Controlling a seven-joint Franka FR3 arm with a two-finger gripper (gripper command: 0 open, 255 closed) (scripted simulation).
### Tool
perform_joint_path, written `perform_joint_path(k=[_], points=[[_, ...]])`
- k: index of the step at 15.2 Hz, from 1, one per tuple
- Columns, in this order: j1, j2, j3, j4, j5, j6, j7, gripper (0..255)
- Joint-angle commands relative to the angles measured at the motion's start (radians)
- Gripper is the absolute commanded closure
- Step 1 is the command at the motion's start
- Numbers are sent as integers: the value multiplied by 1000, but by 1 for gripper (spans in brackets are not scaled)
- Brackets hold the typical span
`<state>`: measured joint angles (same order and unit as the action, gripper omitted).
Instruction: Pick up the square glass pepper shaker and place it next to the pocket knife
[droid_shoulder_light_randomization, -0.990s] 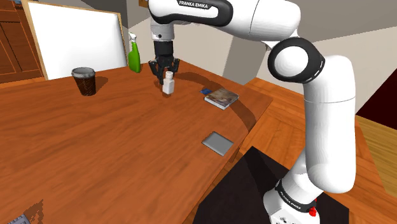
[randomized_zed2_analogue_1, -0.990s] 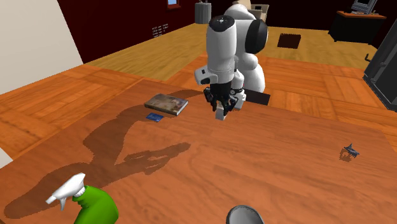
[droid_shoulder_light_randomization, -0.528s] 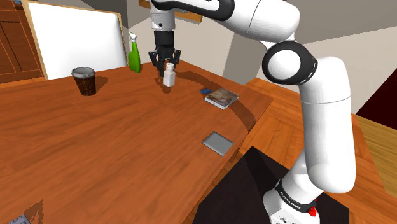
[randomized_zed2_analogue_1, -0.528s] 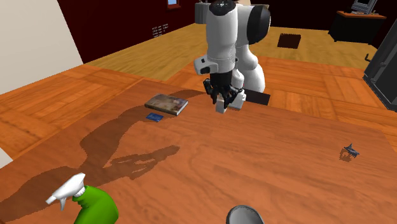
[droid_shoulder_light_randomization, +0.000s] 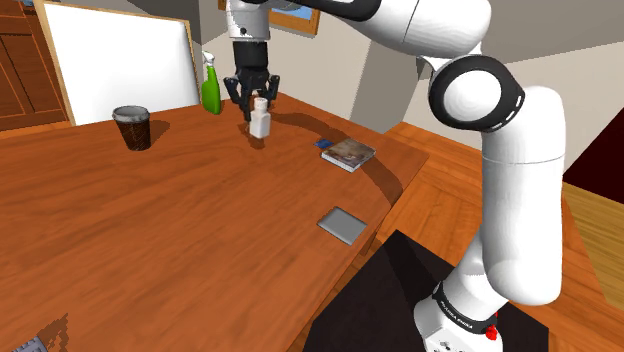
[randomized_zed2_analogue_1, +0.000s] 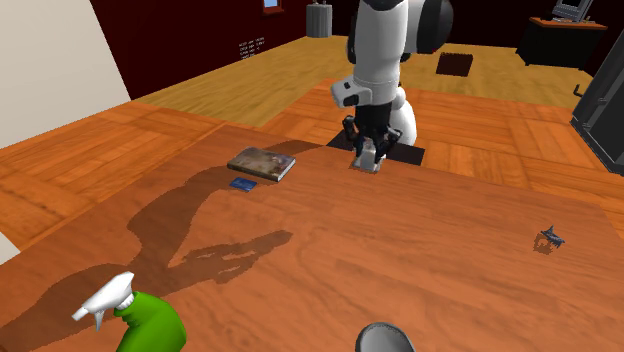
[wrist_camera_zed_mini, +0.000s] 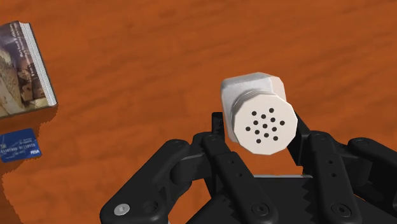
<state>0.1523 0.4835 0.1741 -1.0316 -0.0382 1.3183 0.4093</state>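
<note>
A cup (droid_shoulder_light_randomization: 132, 128) stood on the table (droid_shoulder_light_randomization: 170, 260) at the shoulder view's left. A green spray bottle (droid_shoulder_light_randomization: 211, 88) stood farther, beside a white board (droid_shoulder_light_randomization: 120, 70). At the right lay a book (droid_shoulder_light_randomization: 349, 154), a blue card (droid_shoulder_light_randomization: 325, 144) beside it, a grey slab (droid_shoulder_light_randomization: 342, 224) nearer.

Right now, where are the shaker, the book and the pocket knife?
shaker (wrist_camera_zed_mini: 262, 124), wrist view, its holed cap.
book (randomized_zed2_analogue_1: 262, 162), second exterior view, its cover.
pocket knife (randomized_zed2_analogue_1: 547, 238), second exterior view, its middle.
</note>
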Motion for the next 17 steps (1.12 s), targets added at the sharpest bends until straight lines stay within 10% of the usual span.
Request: perform_joint_path(k=[1, 17], points=[[24, -25, 11, -42, 6, 17, 38, 255], [242, -114, 121, -190, 41, 95, 372, 255]])
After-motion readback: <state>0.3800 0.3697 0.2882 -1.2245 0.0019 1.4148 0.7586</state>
